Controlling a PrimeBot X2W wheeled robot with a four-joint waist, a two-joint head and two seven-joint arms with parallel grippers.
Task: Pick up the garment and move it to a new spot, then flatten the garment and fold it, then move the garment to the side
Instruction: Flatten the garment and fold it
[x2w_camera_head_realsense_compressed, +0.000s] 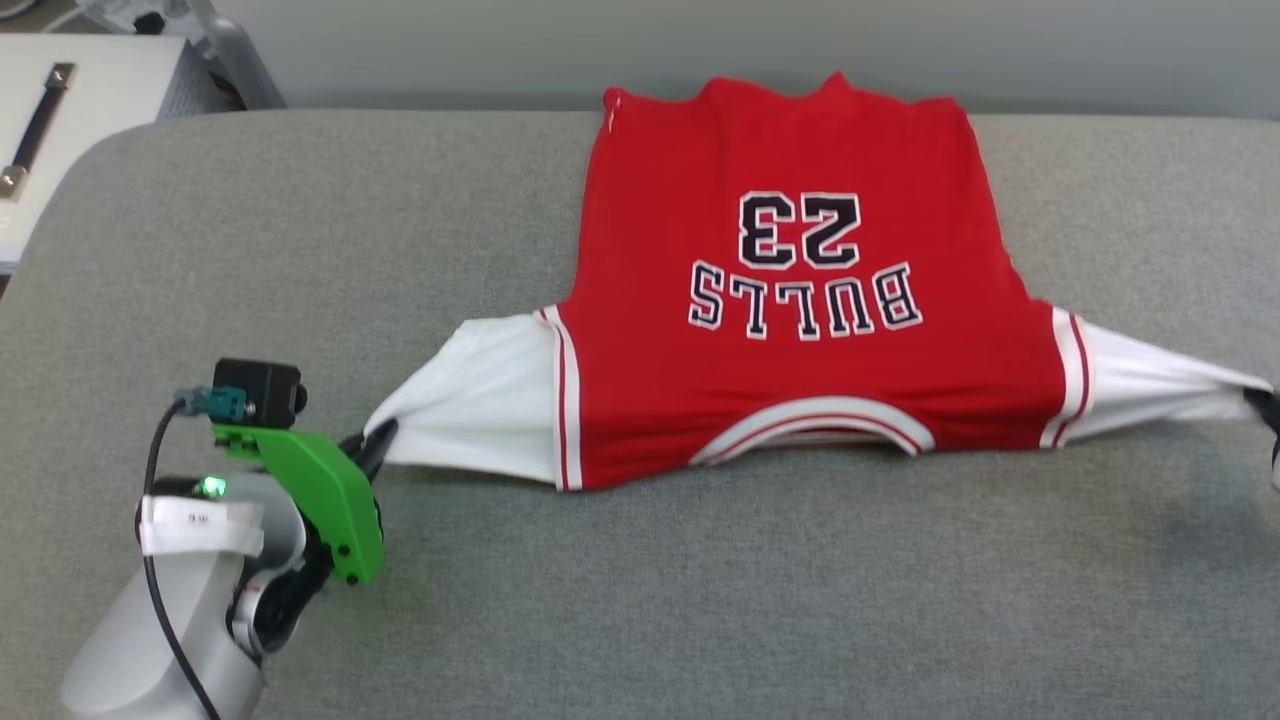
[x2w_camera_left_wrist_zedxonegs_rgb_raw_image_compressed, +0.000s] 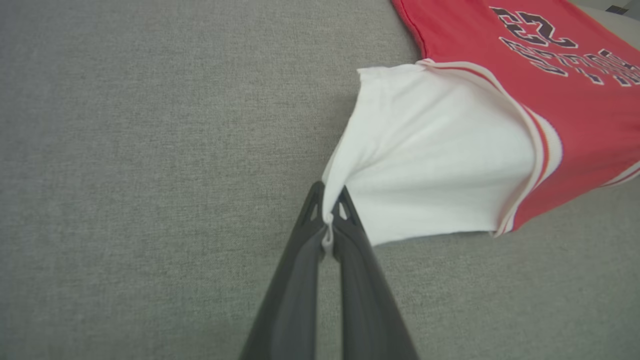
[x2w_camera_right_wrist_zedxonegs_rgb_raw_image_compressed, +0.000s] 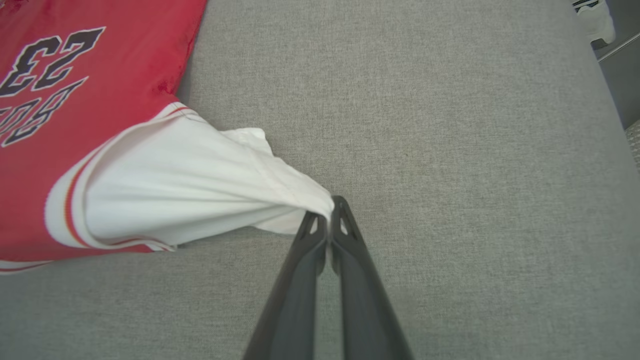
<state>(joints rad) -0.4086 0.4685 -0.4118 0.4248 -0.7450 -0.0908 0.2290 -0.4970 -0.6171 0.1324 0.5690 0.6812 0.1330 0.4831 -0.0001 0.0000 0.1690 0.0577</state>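
Left tool (x2w_camera_left_wrist_zedxonegs_rgb_raw_image_compressed: 330, 194) and right tool (x2w_camera_right_wrist_zedxonegs_rgb_raw_image_compressed: 327, 210) each pinch the outstretched garment (x2w_camera_head_realsense_compressed: 800, 380).

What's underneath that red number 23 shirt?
The red shirt lies spread on a grey fabric-covered surface, which shows on both sides and in front of it. Whatever sits directly beneath the cloth is covered, so nothing more can be told.

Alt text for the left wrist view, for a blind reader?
The left claw is shut on the edge of a white sleeve, drawn taut from the red garment. The garment lies on a grey fabric surface, with black "23" lettering at the upper right.
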